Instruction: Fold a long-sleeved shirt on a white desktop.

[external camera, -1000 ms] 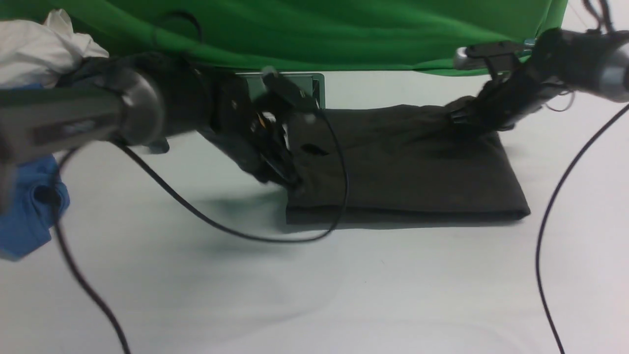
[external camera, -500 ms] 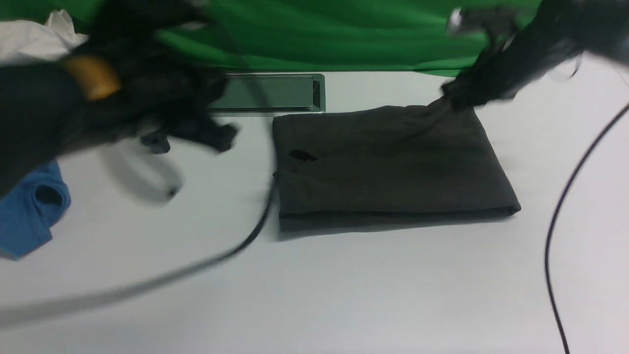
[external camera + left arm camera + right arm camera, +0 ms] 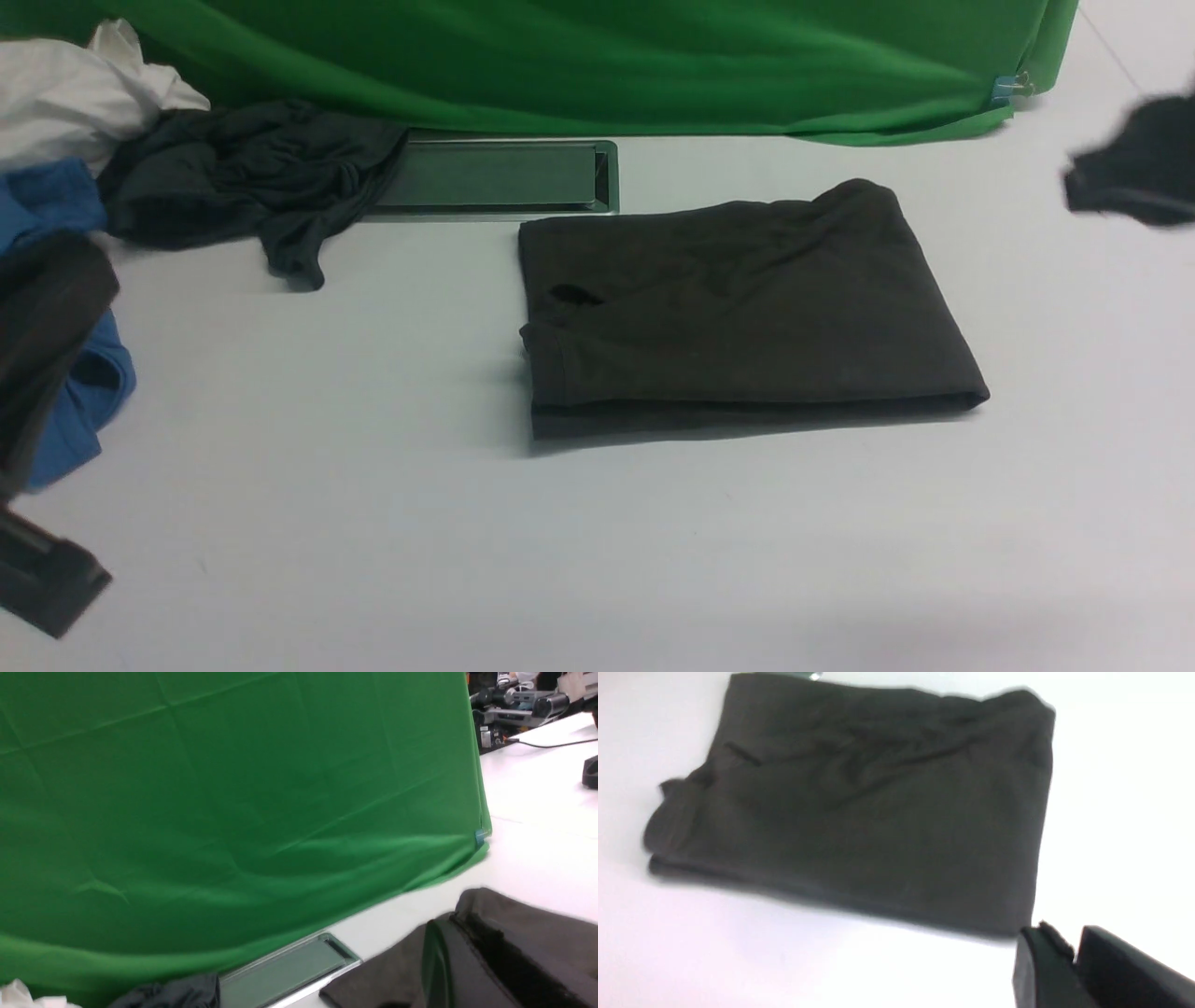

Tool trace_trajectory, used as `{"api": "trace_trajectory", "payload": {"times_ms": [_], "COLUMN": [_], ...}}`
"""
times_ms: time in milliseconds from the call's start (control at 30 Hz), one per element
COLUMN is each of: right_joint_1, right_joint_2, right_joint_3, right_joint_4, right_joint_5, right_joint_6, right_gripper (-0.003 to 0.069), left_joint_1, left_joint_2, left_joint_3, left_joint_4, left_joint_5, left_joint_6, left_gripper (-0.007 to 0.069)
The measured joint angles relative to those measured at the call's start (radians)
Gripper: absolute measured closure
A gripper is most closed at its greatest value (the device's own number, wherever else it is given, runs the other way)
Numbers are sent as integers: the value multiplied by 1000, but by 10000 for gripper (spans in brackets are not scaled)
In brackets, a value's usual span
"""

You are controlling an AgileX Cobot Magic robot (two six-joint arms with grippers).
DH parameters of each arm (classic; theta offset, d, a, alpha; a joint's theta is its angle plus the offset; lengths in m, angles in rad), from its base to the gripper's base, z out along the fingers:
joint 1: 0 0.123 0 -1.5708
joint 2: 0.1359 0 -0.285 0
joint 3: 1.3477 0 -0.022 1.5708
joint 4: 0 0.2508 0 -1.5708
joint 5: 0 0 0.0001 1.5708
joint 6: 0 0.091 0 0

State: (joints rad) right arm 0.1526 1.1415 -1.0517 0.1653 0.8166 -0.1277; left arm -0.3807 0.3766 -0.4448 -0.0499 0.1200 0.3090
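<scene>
The long-sleeved shirt (image 3: pixel 747 313) lies folded into a neat rectangle on the white desktop (image 3: pixel 597 541), just in front of the grey-green panel (image 3: pixel 499 175). Both arms stand well clear of the shirt: the left gripper (image 3: pixel 472 947) pressed closed and empty, the right gripper (image 3: pixel 1069 956) blurred but apparently nearly closed, holding nothing. Folding looks finished; any next move would likely be only parking the arms.
</scene>
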Motion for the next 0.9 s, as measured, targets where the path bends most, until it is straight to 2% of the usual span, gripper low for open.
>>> {"api": "trace_trajectory", "payload": {"times_ms": [300,500,733,900], "right_joint_1": [0,0,0,0], "right_joint_2": [-443,-628,-684,-685], "right_joint_3": [271,346,349,351], "right_joint_4": [-2,-3,-3,-10], "right_joint_5": [-38,-38,-39,-56], "right_joint_6": [36,41,41,41], "right_gripper": [576,536,489,486], "left_joint_1": [0,0,0,0], "left_joint_2": [-1,-1,-2,-2], "left_joint_3": [21,21,21,21], "left_joint_4": [1,1,1,1], "left_joint_5": [2,2,2,2], "left_joint_6": [0,-1,-1,-1], "left_gripper": [607,607,607,606]}}
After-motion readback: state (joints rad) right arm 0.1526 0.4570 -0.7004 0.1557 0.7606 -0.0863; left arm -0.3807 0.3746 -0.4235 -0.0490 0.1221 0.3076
